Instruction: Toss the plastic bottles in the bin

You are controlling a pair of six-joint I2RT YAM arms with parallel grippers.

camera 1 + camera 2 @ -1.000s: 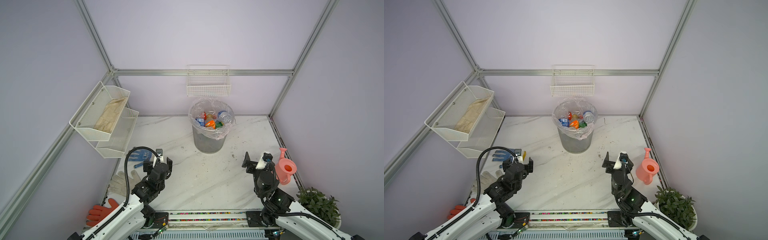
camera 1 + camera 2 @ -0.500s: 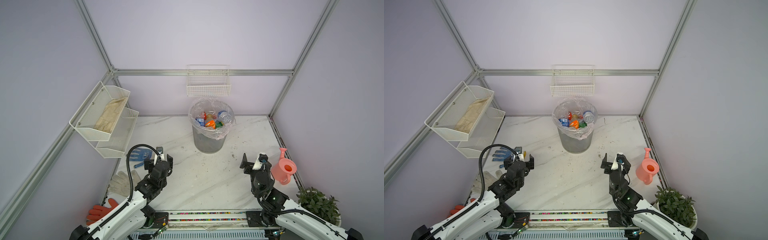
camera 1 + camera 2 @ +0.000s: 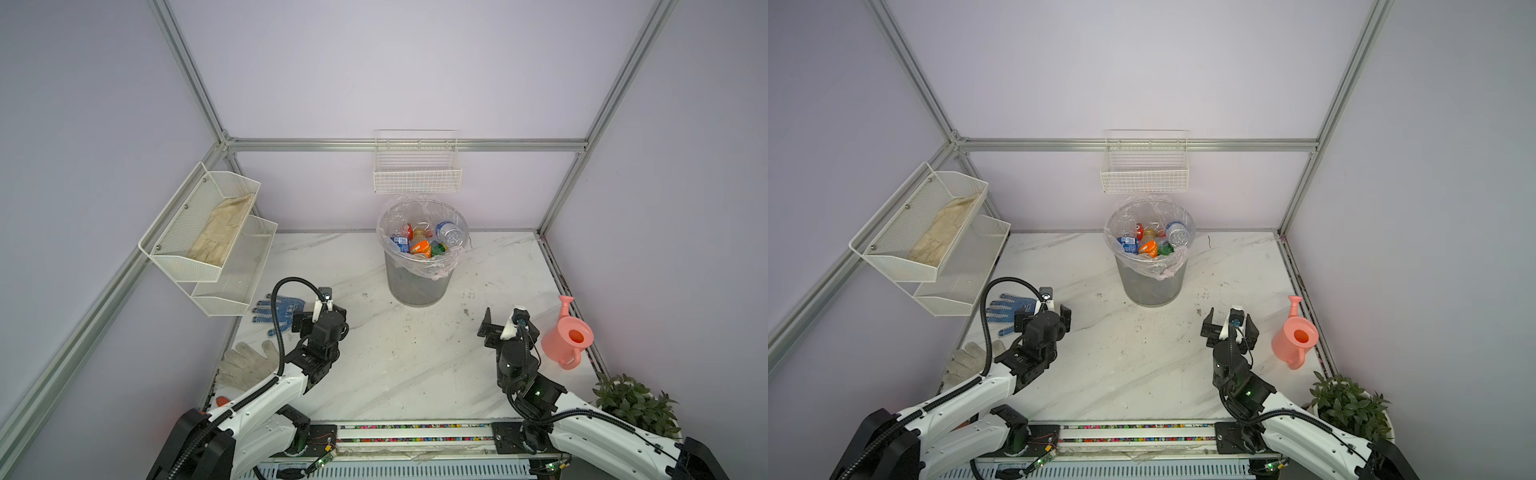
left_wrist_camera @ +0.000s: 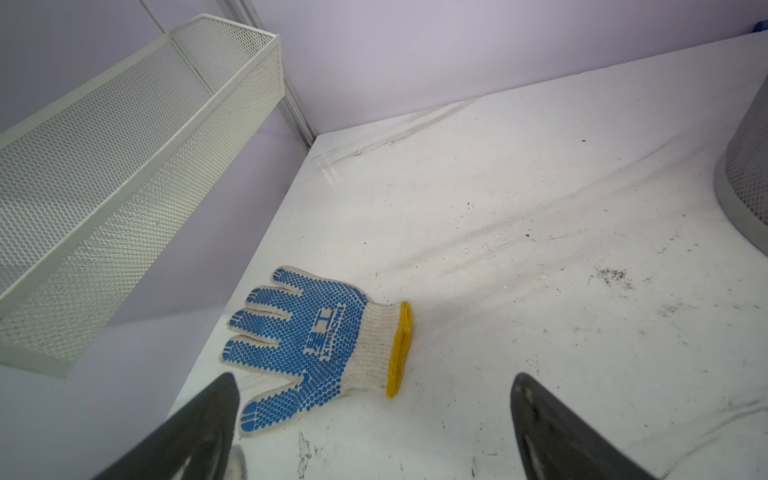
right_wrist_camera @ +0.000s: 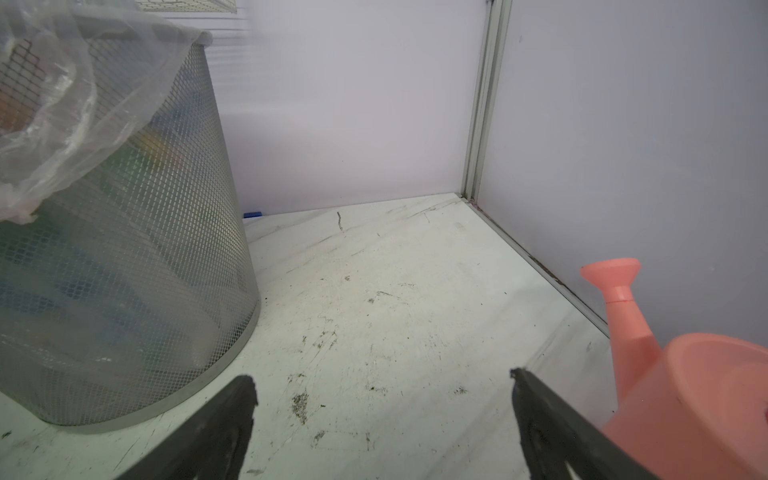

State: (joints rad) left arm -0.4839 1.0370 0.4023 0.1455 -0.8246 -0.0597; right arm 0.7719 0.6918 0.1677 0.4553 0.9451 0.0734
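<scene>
The left gripper point(image 3: 319, 322) hung with jaws spread wide and nothing between them, low and left of centre in both top views, above the white marble-patterned tabletop point(image 3: 407, 365). The right gripper point(image 3: 507, 328) was parted just as wide and empty, low and right of centre.

The clear plastic bottles point(image 3: 419, 241) lay in a jumbled heap inside the grey round mesh bin point(image 3: 415, 286), which stood upright at the centre of both top views, near the back wall, its clear plastic liner point(image 3: 432, 270) folded over the rim. At the right of the heap a blue-labelled bottle point(image 3: 1177, 236) stood nearly on end, one round end turned up at the camera. The orange-labelled bottle point(image 3: 419, 247) and the rest overlapped, so their long axes could not be read.

At the left of the top views a white mesh two-tier wall shelf point(image 3: 166, 257) held a beige glove point(image 3: 220, 232) in its upper tier. A white wire basket point(image 3: 415, 183) hung above the bin.

In the right wrist view the bin's contents showed through the mesh only as blurred colour, and a pink watering can point(image 5: 685, 382) was cut off by the frame edge. In the left wrist view only a sliver of the bin appeared, and a blue-dotted knit glove point(image 4: 307, 336) lay flat on the tabletop.
</scene>
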